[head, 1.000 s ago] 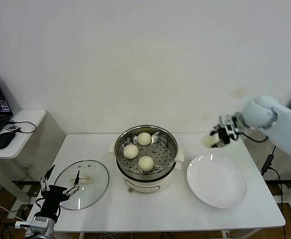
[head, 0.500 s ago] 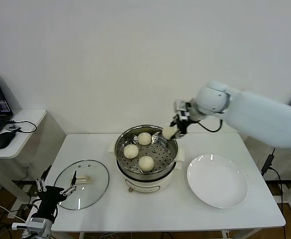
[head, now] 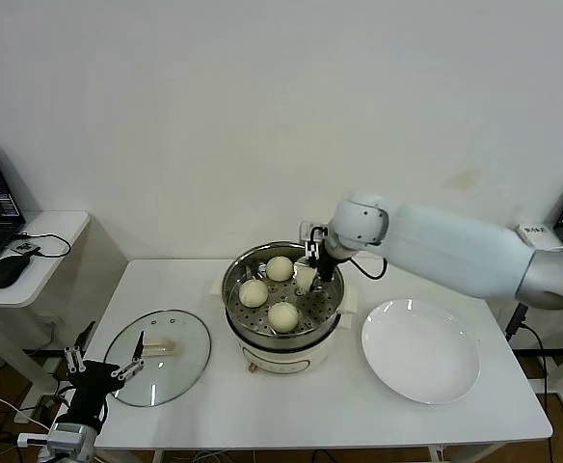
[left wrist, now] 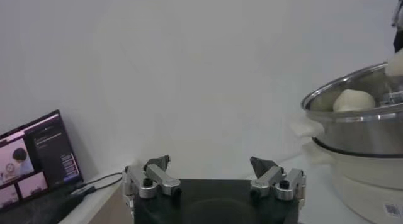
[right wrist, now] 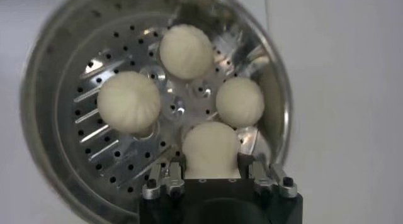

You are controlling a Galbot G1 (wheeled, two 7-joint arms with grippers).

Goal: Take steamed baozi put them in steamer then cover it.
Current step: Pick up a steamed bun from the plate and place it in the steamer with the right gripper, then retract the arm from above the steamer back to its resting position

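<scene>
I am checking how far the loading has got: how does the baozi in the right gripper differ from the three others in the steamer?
The held baozi is clamped between the fingers of the right gripper, over the steamer; the three others lie free on its perforated floor. The held one sits at the free side of the basket, the others across the rest. All four are smooth, round and cream-white, alike in size.

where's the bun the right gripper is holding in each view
Head view: the held bun is under the right gripper, over the steamer on its right side.
Left wrist view: only a cream sliver shows at the right edge, above the steamer rim.
Right wrist view: bottom centre, between the fingers.
Shared landmark: the steamer.
</scene>
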